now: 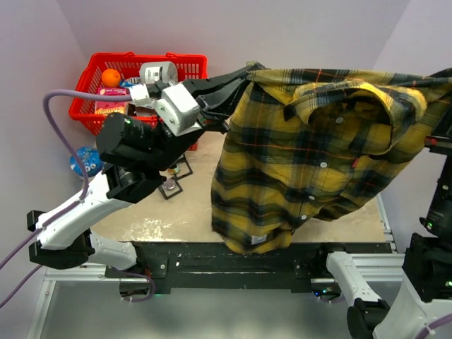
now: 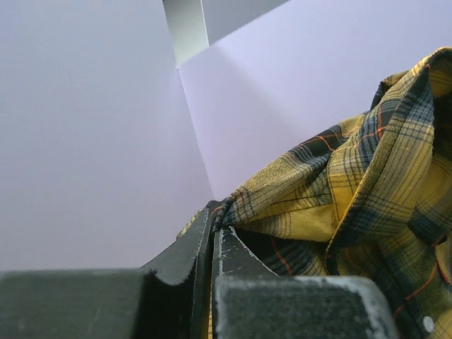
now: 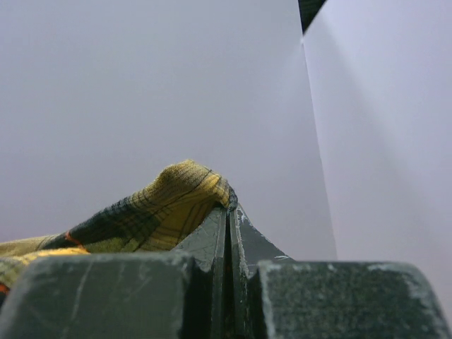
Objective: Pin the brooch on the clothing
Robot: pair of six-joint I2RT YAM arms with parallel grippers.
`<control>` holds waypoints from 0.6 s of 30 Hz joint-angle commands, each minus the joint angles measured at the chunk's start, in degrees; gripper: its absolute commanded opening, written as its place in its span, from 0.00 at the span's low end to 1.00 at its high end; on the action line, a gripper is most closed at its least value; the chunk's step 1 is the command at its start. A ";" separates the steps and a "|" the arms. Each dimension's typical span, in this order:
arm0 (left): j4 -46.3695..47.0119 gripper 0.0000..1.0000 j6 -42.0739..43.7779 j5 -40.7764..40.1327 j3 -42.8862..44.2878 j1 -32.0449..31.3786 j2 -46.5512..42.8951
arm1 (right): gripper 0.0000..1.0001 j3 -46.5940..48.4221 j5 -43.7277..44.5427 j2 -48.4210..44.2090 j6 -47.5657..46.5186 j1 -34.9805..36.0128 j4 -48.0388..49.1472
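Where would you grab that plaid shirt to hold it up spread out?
Grip the shirt by its top outer edges, one from each side, as the left gripper and right gripper pinch it: hung so, it drapes wide, buttoned front showing.

Overhead looks down; wrists close, sharing shirt (image 1: 282, 169).

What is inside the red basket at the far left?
An orange, a pink packet and a grey round object show inside the red basket. The left arm covers its right part, so anything there is hidden.
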 commanded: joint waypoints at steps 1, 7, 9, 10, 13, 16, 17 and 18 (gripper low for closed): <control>0.14 0.00 5.14 -3.36 9.12 -0.69 0.32 | 0.00 5.04 5.47 1.75 -3.34 -0.56 3.78; 1.27 0.00 6.81 -6.08 7.46 -0.69 1.11 | 0.00 2.42 6.08 3.07 -2.64 -0.56 4.83; 3.11 0.00 8.21 -10.55 5.27 -0.60 1.90 | 0.00 -1.53 5.82 3.50 -2.03 -0.56 6.85; 3.47 0.00 8.74 -11.87 4.73 -0.08 2.43 | 0.00 -2.85 5.91 3.68 -1.77 -0.56 7.47; -0.29 0.00 0.61 -7.26 4.64 9.56 5.15 | 0.00 -7.51 6.08 5.96 -0.89 -0.56 9.14; -2.06 0.00 -7.86 -1.96 4.03 18.63 8.40 | 0.00 -13.39 7.13 8.33 -0.53 -0.56 12.73; -2.32 0.00 -9.08 -0.91 4.20 21.17 10.58 | 0.00 -16.11 7.48 9.12 -0.53 -0.56 14.92; -3.11 0.00 -9.88 -0.20 4.55 22.50 11.82 | 0.00 -17.27 7.92 10.09 -0.53 -0.56 15.99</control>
